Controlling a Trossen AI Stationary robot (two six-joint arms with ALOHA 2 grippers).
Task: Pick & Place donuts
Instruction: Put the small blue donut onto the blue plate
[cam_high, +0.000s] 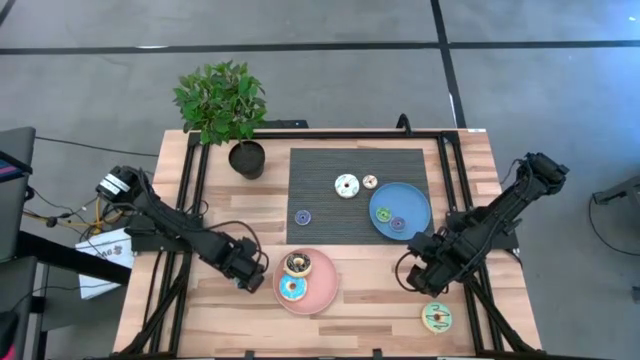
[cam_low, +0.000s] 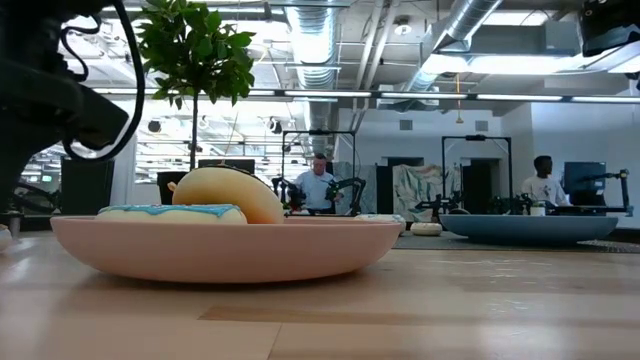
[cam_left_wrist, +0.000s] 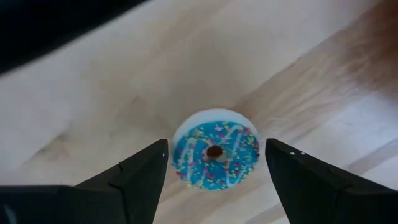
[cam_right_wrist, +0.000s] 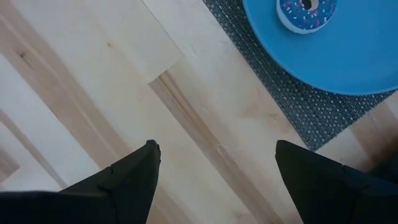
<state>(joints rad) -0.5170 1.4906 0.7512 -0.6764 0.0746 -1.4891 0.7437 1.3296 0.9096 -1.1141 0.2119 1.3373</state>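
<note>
- A wooden table (cam_high: 200, 310) carries a dark mat (cam_high: 320, 200), a blue plate (cam_high: 412, 208) and a pink plate (cam_high: 322, 290).
- Two donuts (cam_high: 293, 289) lie on the pink plate; others are seen on the mat and blue plate.
- People are shown only in the low view.
- The left gripper (cam_left_wrist: 214, 180) and right gripper (cam_right_wrist: 214, 177) are seen spread, empty.
</note>
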